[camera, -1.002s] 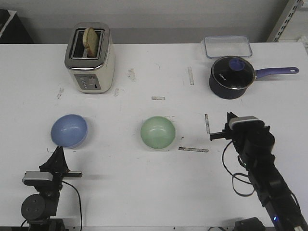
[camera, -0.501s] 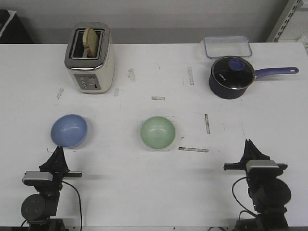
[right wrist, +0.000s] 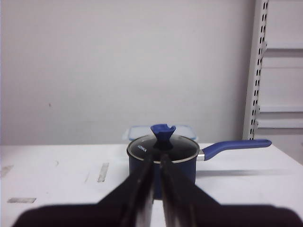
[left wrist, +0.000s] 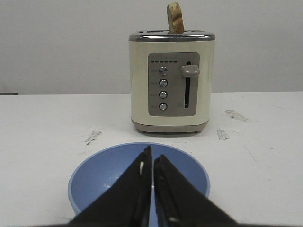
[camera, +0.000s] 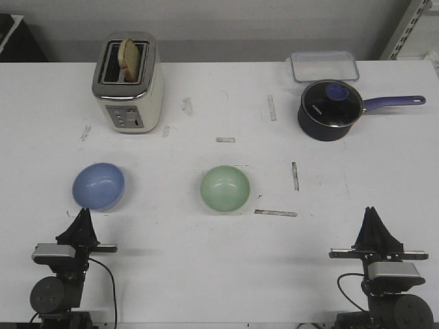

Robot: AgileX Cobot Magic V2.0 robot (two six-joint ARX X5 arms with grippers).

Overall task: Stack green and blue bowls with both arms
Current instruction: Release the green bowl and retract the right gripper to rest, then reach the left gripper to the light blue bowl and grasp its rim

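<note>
- Two bowls apart: blue bowl just beyond left gripper, green bowl well ahead-left of right gripper.
- Both grippers closed, empty.

Bench count: two bowls, one blue bowl and one green bowl. One toaster with one bread slice. One saucepan. One clear container. Two arms present.

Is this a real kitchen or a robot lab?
Probably a robot lab set up like a kitchen: a toaster and saucepan sit on a bare white table, with metal shelving behind.
</note>
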